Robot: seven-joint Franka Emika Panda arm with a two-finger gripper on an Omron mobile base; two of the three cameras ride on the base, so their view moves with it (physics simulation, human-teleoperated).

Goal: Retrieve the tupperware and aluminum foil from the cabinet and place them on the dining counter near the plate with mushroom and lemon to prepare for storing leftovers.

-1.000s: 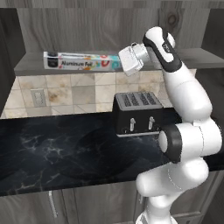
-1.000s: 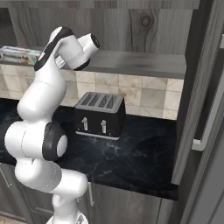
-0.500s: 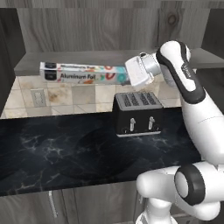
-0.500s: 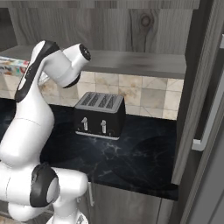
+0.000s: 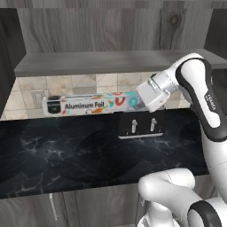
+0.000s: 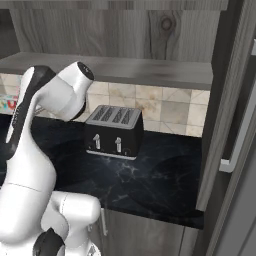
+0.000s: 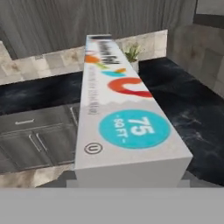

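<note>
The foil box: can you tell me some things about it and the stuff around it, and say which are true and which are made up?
1. The aluminum foil is held out in the air by one end, in the gripper. True.
2. The box lies flat on the cabinet shelf. False: it hangs below the shelf, in front of the tiled wall.
3. A black toaster stands on the black counter. True.
4. The toaster has bread sticking out of it. False: its slots look empty.
5. The box's top shows a blue circle with the number 75 in the hand view. True.
</note>
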